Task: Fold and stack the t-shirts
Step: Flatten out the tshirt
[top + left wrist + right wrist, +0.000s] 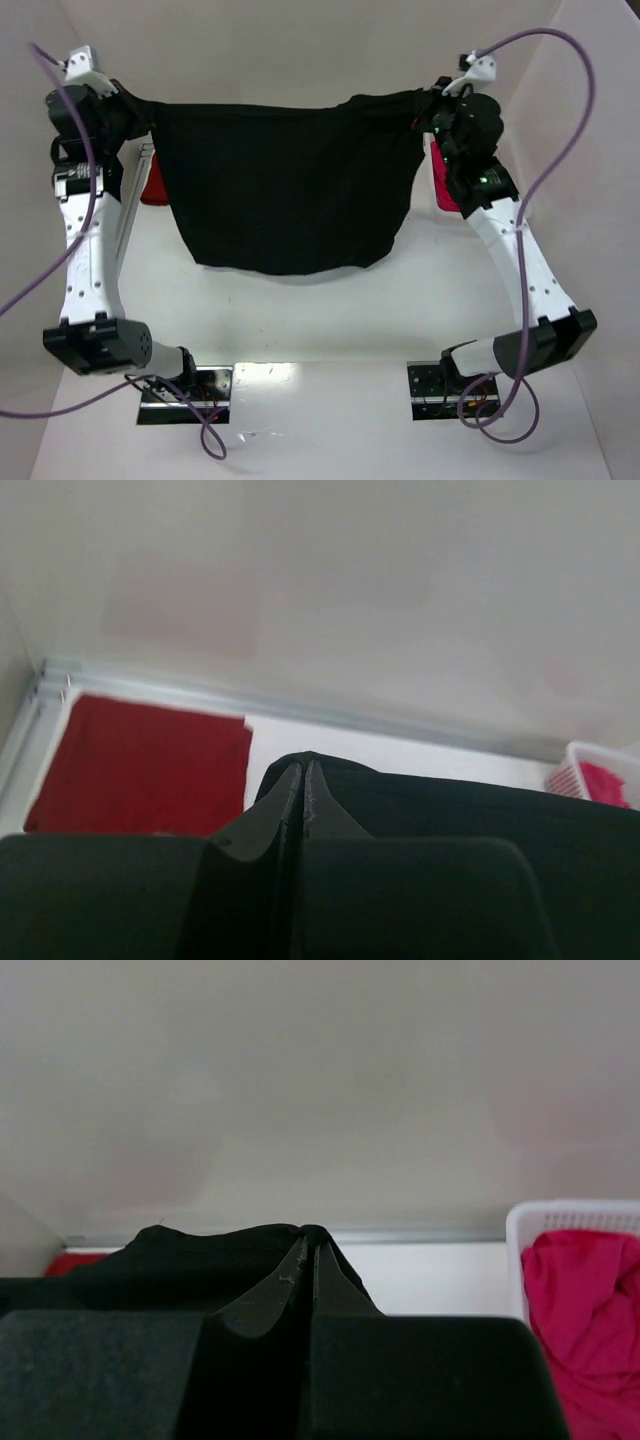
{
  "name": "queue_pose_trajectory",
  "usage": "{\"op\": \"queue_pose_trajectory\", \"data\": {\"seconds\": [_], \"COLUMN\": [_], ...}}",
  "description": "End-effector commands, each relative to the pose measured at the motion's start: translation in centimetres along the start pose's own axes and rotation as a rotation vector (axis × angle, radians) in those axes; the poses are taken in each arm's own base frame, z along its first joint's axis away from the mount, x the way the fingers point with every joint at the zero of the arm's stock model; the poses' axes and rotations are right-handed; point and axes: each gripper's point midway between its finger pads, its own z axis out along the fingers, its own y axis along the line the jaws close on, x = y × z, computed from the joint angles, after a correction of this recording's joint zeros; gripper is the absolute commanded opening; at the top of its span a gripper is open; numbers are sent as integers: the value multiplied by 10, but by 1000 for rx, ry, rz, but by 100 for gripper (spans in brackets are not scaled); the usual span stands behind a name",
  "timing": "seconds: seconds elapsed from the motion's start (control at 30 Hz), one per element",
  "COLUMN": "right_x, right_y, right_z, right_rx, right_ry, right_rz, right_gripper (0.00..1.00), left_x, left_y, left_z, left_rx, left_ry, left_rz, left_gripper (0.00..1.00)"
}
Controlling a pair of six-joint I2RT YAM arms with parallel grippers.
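The black t-shirt [285, 185] hangs spread between both arms above the table. My left gripper [135, 110] is shut on its left top corner; in the left wrist view the gripper [303, 765] pinches black cloth [450, 800]. My right gripper [432, 103] is shut on the right top corner; the right wrist view shows the gripper [312, 1243] pinching black cloth [200, 1250]. The dark red t-shirt [140, 770] lies folded flat at the far left, partly hidden in the top view [153, 185]. The pink-red t-shirt [585, 1310] lies in the basket.
A white mesh basket [570, 1215] stands at the far right, mostly hidden behind the right arm in the top view [440, 180]. White walls close in the back and both sides. Purple cables loop beside each arm.
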Motion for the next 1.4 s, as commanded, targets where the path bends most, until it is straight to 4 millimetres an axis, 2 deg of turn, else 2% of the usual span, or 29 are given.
{"op": "queue_pose_trajectory", "data": {"seconds": [0.0,0.13,0.17,0.2,0.23,0.27,0.3,0.33,0.4,0.43,0.47,0.53,0.6,0.63,0.7,0.73,0.77,0.8,0.83,0.87,0.9,0.93,1.0,1.03,1.1,1.2,1.23,1.27,1.37], "right_x": [-9,14,10,4,-23,-34,-34,-51,-81,-96,-102,-116,-116,-107,-96,-69,-70,-62,-28,-34,-27,-10,-9,4,10,38,46,54,85], "right_y": [-10,-14,-11,-13,-7,-4,-3,0,3,3,4,6,4,0,-3,-7,-9,-9,-16,-17,-19,-23,-22,-22,-25,-33,-35,-36,-37], "right_z": [7,44,59,65,68,71,78,75,70,65,61,45,35,24,13,13,-4,-10,-12,-29,-35,-38,-49,-52,-62,-68,-74,-78,-93], "right_rx": [43,60,58,64,53,48,49,43,45,50,48,36,36,40,40,39,38,29,44,39,41,50,39,30,33,59,63,69,66], "right_ry": [-56,-21,-33,-47,-100,-122,-121,-155,-211,-243,-253,-277,-280,-262,-249,-191,-190,-172,-99,-121,-110,-68,-48,-17,-4,68,80,98,177], "right_rz": [-5,-14,-12,-11,-1,-6,-6,-19,-17,-33,-31,-38,-37,-50,-36,-35,-25,-8,-10,-6,3,7,4,8,6,9,20,56,120], "right_gripper": [0,0,0,0,0,0,0,0,0,0,0,0,0,0,0,0,0,0,0,0,0,0,0,0,0,0,0,0,0], "left_x": [-5,17,-5,-8,-4,-14,-47,-50,-65,-100,-112,-124,-102,-99,-73,-58,-47,-44,-65,-5,-23,-39,-7,-11,6,45,44,61,71], "left_y": [10,26,19,11,17,8,-13,-12,-23,-37,-43,-54,-44,-43,-35,-38,-32,-31,-37,-13,-16,-19,-6,-10,-14,-1,-2,6,9], "left_z": [21,72,75,81,96,98,90,97,93,83,75,58,68,64,67,66,67,67,41,56,51,18,16,1,-7,-20,-32,-36,-59], "left_rx": [-12,1,18,42,37,53,89,88,91,118,126,133,109,102,88,100,90,91,71,28,36,2,-37,-30,-3,-36,-44,-70,-104], "left_ry": [-45,28,-18,-14,2,-14,-71,-70,-81,-166,-194,-220,-145,-129,-29,23,59,56,-9,112,-15,-83,19,-7,10,98,82,118,129], "left_rz": [4,-13,-9,-7,-12,6,45,56,81,102,118,132,124,144,134,123,141,152,175,148,174,184,165,170,159,143,146,129,87], "left_gripper": [0,0,0,0,0,0,0,0,0,0,0,0,0,0,0,0,0,0,0,0,0,0,0,0,0,0,0,0,0]}}
